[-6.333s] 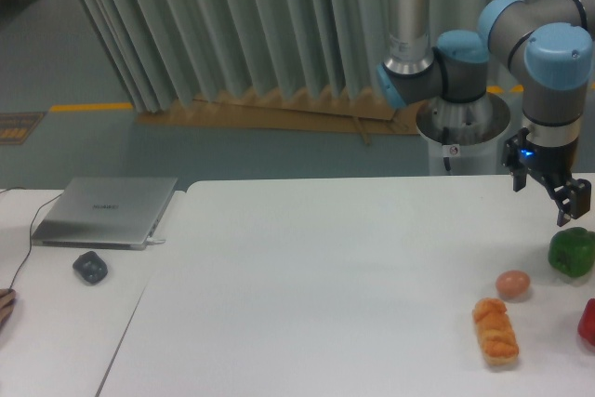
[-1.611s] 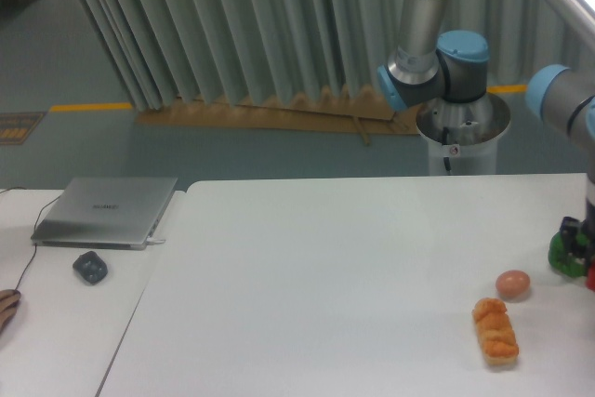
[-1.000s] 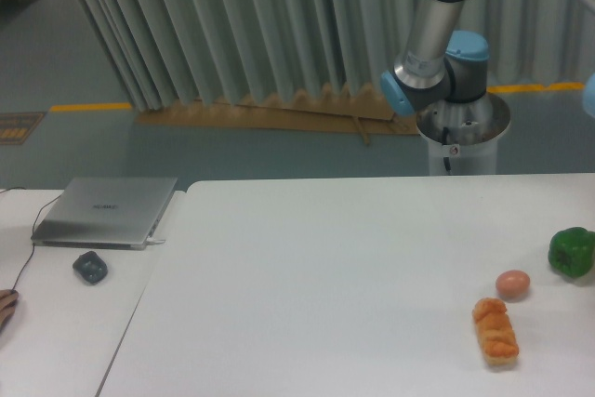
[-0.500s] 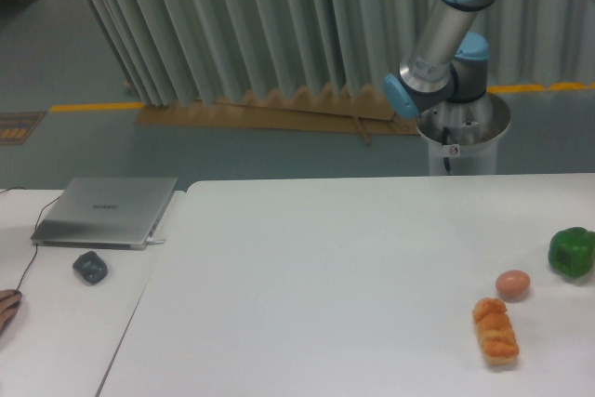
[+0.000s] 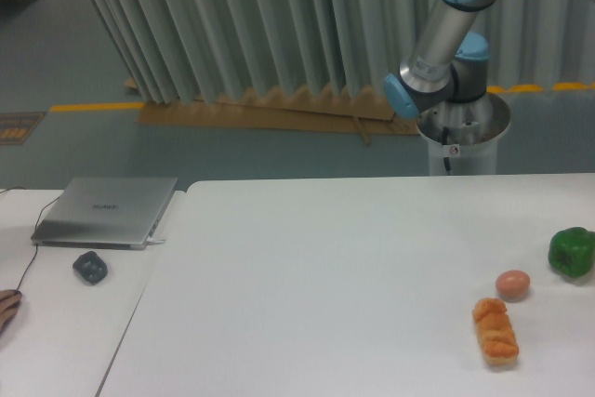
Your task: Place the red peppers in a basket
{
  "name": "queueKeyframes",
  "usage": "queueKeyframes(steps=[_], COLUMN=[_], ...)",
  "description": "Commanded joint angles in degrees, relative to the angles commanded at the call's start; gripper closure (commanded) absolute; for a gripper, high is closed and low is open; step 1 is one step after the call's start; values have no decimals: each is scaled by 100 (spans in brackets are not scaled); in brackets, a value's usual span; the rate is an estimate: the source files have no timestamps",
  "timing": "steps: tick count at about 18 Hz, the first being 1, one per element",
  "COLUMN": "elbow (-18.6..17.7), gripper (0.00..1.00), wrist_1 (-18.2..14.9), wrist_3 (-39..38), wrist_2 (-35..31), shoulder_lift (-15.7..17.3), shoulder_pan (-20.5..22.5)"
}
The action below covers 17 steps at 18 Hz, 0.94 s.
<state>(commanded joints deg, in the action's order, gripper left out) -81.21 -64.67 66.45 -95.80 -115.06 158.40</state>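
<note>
Showing only in part, the arm (image 5: pixel 446 34) is being carried out of frame to the upper right; its gripper is not being shown, so its grip cannot be told. Neither red peppers nor basket are being shown anywhere in this single fixed view. Being left on the table (image 5: pixel 325 267) are a green pepper (image 5: pixel 571 252), an egg-like ball (image 5: pixel 512 284) and braided bread (image 5: pixel 495 330). Well apart at left are being shown a laptop (image 5: pixel 104 211) and a mouse (image 5: pixel 90 267); nothing is being obstructed.

We see a bread (image 5: pixel 495 330) at the table's (image 5: pixel 325 304) front right. An egg (image 5: pixel 512 284) lies just behind it, a pepper (image 5: pixel 571 252) further right. A laptop (image 5: pixel 104 211) sits far left.
</note>
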Motion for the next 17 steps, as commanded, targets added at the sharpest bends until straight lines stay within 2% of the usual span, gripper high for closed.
queueKeyframes(steps=[1, 2, 4, 5, 11, 17], elbow=[9, -9, -113, -201, -492, -474], gripper=[0, 0, 0, 0, 0, 0], wrist_1=[-263, -300, -318, -318, -301, -301], wrist_3=[-70, -89, -176, -464, -1362, -1986], wrist_2=[-52, -235, -229, -202, -149, 237], shoulder_lift=[70, 132, 307, 421, 449, 537], shoulder_pan=[-106, -238, -476, -624, -1565, -1698])
